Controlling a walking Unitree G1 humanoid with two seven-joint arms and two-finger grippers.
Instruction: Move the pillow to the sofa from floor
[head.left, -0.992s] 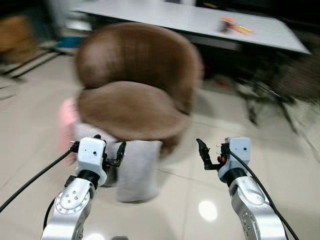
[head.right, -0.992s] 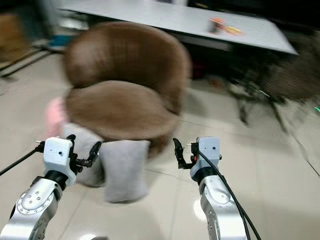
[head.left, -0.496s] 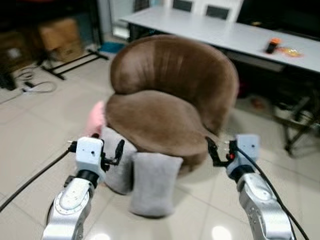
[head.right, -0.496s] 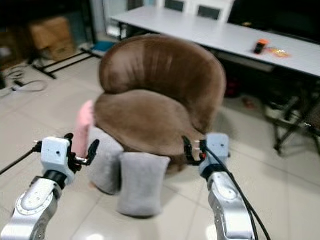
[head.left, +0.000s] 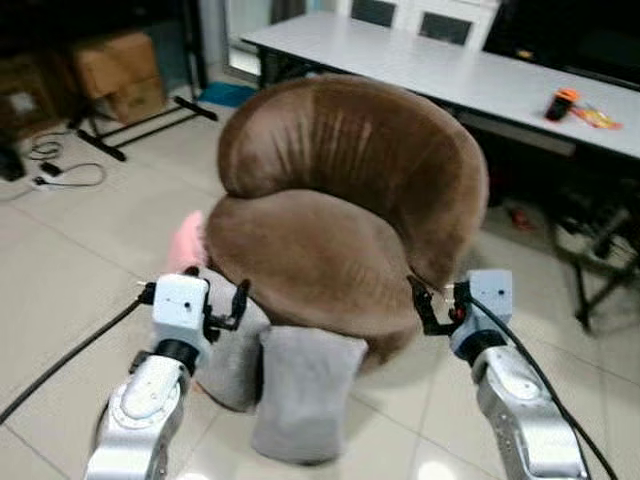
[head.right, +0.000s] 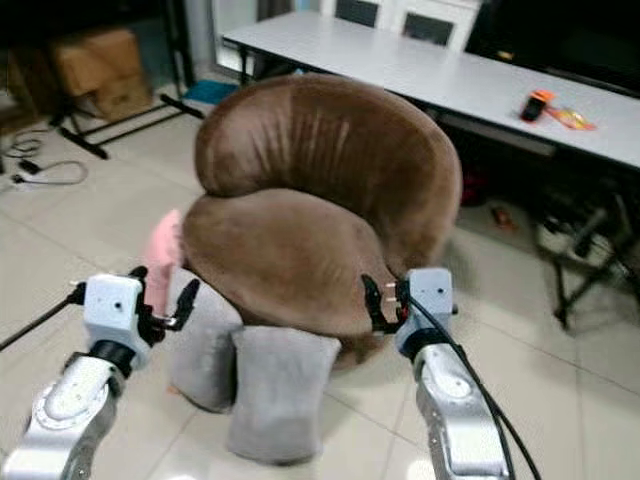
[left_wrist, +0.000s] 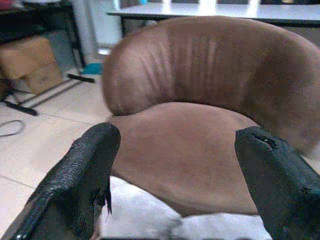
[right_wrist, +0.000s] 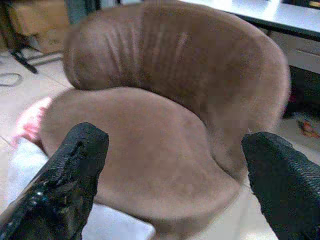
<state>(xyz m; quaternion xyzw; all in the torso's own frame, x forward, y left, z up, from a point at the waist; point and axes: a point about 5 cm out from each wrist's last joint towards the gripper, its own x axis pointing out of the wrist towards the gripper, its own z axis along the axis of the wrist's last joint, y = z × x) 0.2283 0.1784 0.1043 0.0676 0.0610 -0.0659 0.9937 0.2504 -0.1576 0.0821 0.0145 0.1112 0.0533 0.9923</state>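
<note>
Right now your left gripper (head.left: 222, 303) hangs at lower left of the head view with its jaws parted and nothing between them; your right gripper (head.left: 433, 308) sits at lower right, jaws likewise spread and empty, just in front of the seat's right edge.

Below and between them, you have two grey pillows on the floor (head.left: 60, 290), both propped upright against the front of the sofa. The nearer pillow (head.left: 300, 392) stands lower centre, long axis vertical, leaning back on the seat. The second grey pillow (head.left: 235, 350) touches its left side, directly under your left gripper. A third, pink pillow (head.left: 186, 243) is wedged behind that, beside the sofa's left flank. So count three cushions, one sofa.

Your left arm is nearer; the pillows lie down and slightly forward of its jaws.

Beyond them the brown sofa (head.left: 350, 190) fills the middle, seat bare. Farthest, upper right, a white tabletop (head.left: 430, 65) carries one orange item (head.left: 562, 101).
</note>
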